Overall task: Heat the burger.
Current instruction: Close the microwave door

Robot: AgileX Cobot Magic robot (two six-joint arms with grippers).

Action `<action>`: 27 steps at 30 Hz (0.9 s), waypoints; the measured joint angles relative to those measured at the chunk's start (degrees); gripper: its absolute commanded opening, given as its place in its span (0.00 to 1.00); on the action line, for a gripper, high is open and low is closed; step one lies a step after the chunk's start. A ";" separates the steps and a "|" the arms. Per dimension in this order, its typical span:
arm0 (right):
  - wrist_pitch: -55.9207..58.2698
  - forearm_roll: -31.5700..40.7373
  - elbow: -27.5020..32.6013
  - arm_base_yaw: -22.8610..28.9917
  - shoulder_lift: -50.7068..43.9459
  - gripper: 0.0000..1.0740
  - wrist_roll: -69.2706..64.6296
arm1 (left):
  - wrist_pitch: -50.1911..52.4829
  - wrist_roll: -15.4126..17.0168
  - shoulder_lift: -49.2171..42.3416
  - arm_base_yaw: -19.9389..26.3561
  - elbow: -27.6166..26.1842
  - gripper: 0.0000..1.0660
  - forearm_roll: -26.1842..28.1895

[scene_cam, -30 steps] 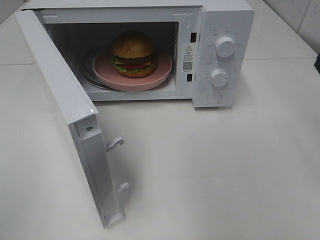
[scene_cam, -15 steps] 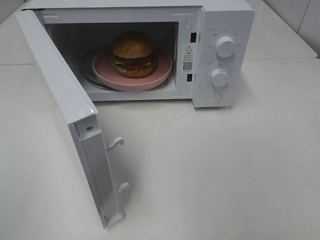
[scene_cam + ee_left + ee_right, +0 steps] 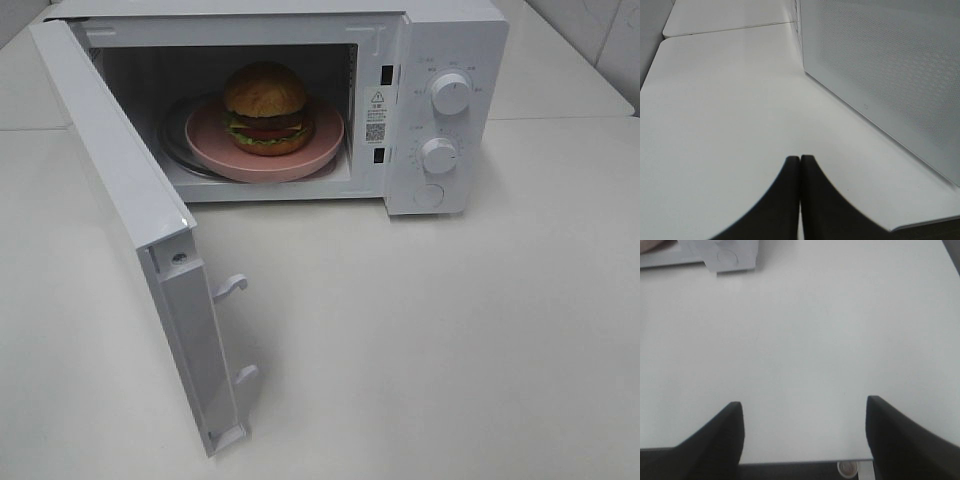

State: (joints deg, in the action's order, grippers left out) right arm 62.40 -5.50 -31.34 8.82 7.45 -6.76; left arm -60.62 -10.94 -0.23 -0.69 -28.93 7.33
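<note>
High view, burger (image 3: 266, 108): on the pink plate (image 3: 325, 140) inside the microwave (image 3: 445, 45), whose door (image 3: 110, 180) stands wide open.
High view, handling: probably light, soft and loosely stacked; better shifted by the plate's rim than squeezed.
Left wrist view, left jaws: pressed together, empty, over the counter (image 3: 725, 100) beside the door's outer face.
Right wrist view, right jaws: spread wide, empty, above the counter.

Looks like a mock kitchen corner in a lab or test room: white microwave (image 3: 470, 50), door (image 3: 130, 220) open, on plain white tables (image 3: 450, 350) pushed together, tiled wall (image 3: 605, 30) behind.
</note>
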 measured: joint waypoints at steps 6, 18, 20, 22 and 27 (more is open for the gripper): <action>-2.06 0.97 1.09 0.00 -7.16 0.57 2.64 | 0.00 0.00 0.00 0.00 0.00 0.00 0.00; -4.07 0.97 1.95 0.00 -7.73 0.57 3.09 | 0.00 0.00 0.00 0.00 0.00 0.00 0.23; -4.30 0.97 2.06 0.00 -7.73 0.57 3.15 | 0.00 0.00 0.00 0.00 0.00 0.00 0.23; -4.30 0.97 2.18 0.00 -7.73 0.57 3.21 | 0.00 0.00 0.00 0.00 0.00 0.00 0.29; -4.30 1.03 2.23 0.00 -7.73 0.57 3.55 | 0.00 0.00 0.00 0.00 0.00 0.00 1.15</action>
State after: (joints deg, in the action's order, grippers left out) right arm 58.10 -4.47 -29.11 8.82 -0.29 -3.21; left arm -60.62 -10.94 -0.23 -0.69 -28.93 8.48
